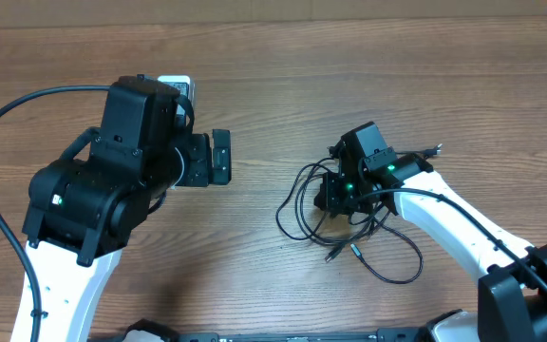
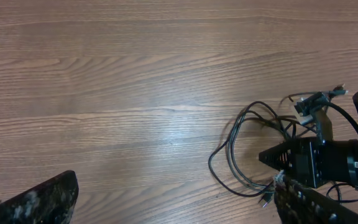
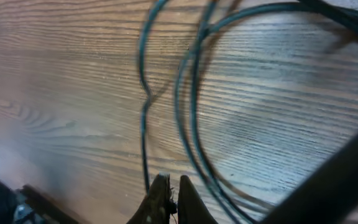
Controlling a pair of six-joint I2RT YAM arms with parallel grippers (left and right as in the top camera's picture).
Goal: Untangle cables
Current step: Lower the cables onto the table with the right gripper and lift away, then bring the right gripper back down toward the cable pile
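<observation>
The fingers (image 2: 36, 202) of the left gripper (image 1: 220, 157) are gaping wide, holding nothing. The right gripper (image 3: 173, 200) is pressing nearly closed among the cables (image 1: 349, 226), though I cannot tell whether it is gripping a strand. The cables are lying right of centre, crossing in one bunch with plug ends (image 1: 334, 255) trailing near, so the untangling is looking barely begun.

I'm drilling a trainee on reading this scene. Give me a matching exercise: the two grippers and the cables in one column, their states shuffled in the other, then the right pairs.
Column one:
1. left gripper
2. right gripper
3. cables

Column two:
A. fingers shut, tips low among the loops
B. fingers wide open above bare table
C. lying in loose overlapping loops

Pairs: 1-B, 2-A, 3-C
</observation>
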